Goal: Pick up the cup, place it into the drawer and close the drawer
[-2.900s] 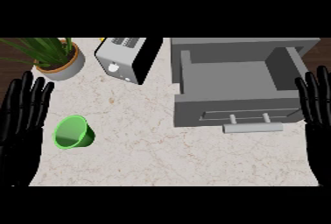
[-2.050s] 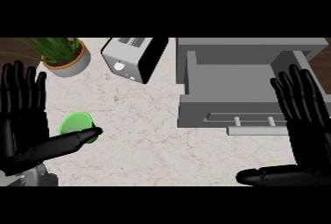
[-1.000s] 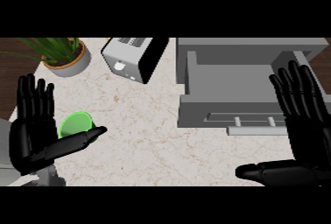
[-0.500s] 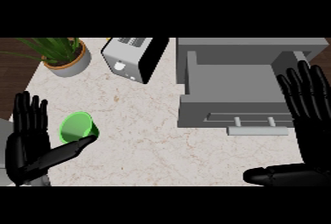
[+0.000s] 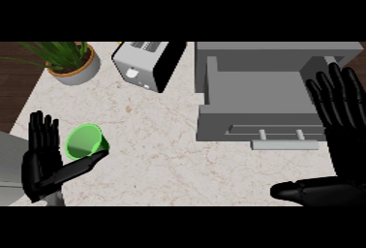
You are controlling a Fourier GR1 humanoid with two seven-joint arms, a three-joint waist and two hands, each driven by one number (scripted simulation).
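Note:
A green cup [image 5: 87,142] stands upright on the counter at the left, its mouth facing up toward me. My left hand [image 5: 40,162] is open just left of it, fingers straight up, thumb stretched under the cup's lower edge. The grey drawer [image 5: 266,99] stands pulled out at the upper right, nothing inside, its handle [image 5: 284,144] at the front. My right hand [image 5: 339,130] is open over the drawer's right side, fingers pointing up, thumb out to the left near the lower edge.
A toaster [image 5: 146,64] stands at the back, left of the drawer. A potted plant [image 5: 70,60] sits in the back left corner. The marble counter [image 5: 164,164] stretches between the cup and the drawer.
My left hand has slid down and slightly right, its thumb still at the cup's lower edge. My right hand has hardly moved.

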